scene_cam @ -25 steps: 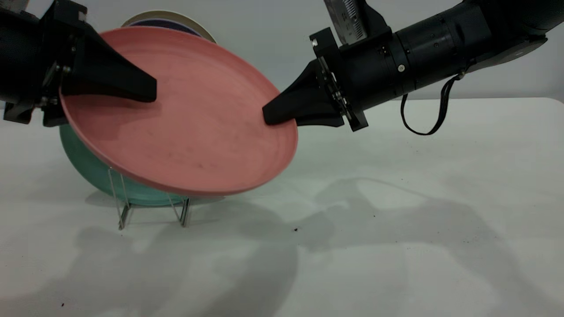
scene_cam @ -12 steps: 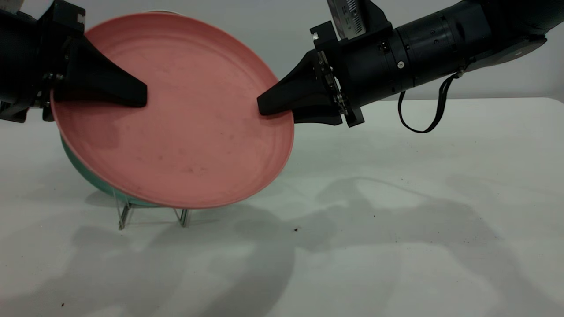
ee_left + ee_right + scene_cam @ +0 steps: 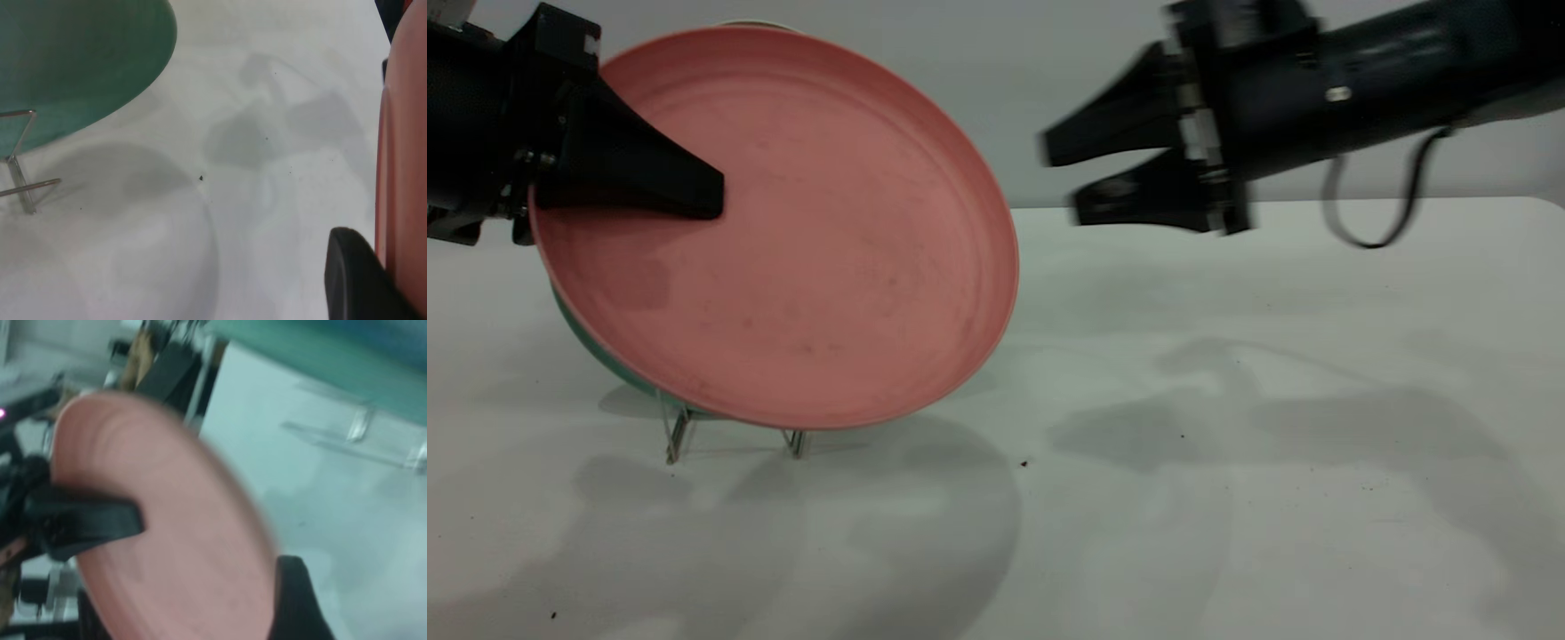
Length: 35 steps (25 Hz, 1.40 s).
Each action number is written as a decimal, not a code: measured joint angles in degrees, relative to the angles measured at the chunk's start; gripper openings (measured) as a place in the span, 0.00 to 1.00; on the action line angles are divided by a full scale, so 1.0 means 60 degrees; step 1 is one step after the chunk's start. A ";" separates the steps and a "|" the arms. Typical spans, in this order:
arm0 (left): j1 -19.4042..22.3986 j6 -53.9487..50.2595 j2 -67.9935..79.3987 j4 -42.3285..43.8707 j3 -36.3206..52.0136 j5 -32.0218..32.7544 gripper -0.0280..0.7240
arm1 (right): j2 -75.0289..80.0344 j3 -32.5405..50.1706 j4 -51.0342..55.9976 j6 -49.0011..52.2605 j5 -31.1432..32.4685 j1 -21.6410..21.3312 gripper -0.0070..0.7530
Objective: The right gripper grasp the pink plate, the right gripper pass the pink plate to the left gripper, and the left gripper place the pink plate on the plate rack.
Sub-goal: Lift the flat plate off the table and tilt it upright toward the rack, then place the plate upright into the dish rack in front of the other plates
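The pink plate (image 3: 800, 240) hangs tilted in the air above the plate rack (image 3: 673, 436). My left gripper (image 3: 707, 191) is shut on the plate's left rim, with one black finger across its face. In the left wrist view, that finger (image 3: 353, 273) presses the plate's edge (image 3: 403, 167). My right gripper (image 3: 1060, 182) is open and empty, in the air a short way right of the plate's rim and clear of it. In the right wrist view, one of its fingers (image 3: 293, 600) shows beside the plate (image 3: 167, 533).
A mint-green plate (image 3: 596, 351) stands in the rack behind the pink plate; it also shows in the left wrist view (image 3: 80, 60), leaning on a rack wire (image 3: 20, 173). The white table (image 3: 1227, 462) stretches to the right and front.
My right gripper has let go of the plate's right rim, opened and pulled back up and to the right. The plate has stayed in my left gripper, tilted more upright than a second ago.
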 joint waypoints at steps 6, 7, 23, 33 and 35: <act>0.0000 -0.0241 0.0000 0.1161 -0.0547 0.0282 0.22 | 0.0000 0.0000 -0.2235 0.1524 -0.0010 -0.1314 0.50; 0.0000 -0.0377 0.0000 0.1536 -0.0746 0.0340 0.22 | -0.0003 0.0000 -0.2794 0.1749 -0.0105 -0.1446 0.46; 0.0000 0.1708 0.0018 0.7370 -0.4207 0.2434 0.22 | -0.0047 0.0000 -0.7656 0.5103 -0.2618 -0.1625 0.13; 0.0000 0.6442 0.0018 0.7544 -0.4475 0.1927 0.22 | -0.0047 0.0000 -0.8091 0.5119 -0.2542 -0.1625 0.02; 0.0000 0.6626 0.0018 0.7544 -0.4475 0.1376 0.22 | -0.0047 0.0000 -0.8102 0.5119 -0.2520 -0.1625 0.02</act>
